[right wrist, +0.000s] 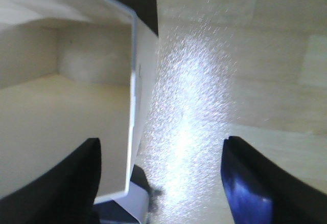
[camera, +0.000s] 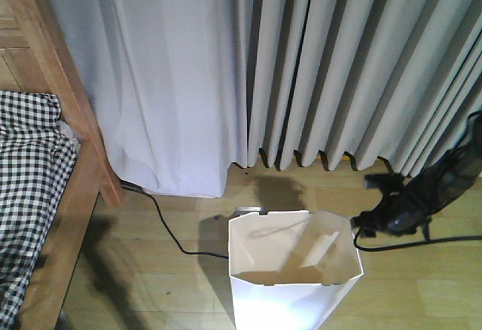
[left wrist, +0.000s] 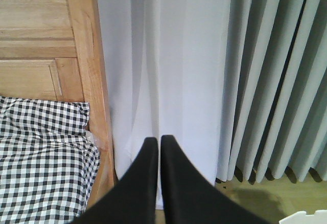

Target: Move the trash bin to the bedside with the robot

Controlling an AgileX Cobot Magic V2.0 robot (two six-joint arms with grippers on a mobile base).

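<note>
From the front we see the trash bin (camera: 295, 270) on the wood floor (camera: 422, 285) before the curtains (camera: 324, 66), bed (camera: 45, 194) well left. Our left gripper (left wrist: 155, 143) is pinched together. Our right gripper (right wrist: 161, 157) straddles the bin's wall, spread wide.

The room is bright. The trash bin (camera: 290, 270) throws a dark shadow on the floor (camera: 151, 270). The right wrist view is blurry with white glare.
</note>
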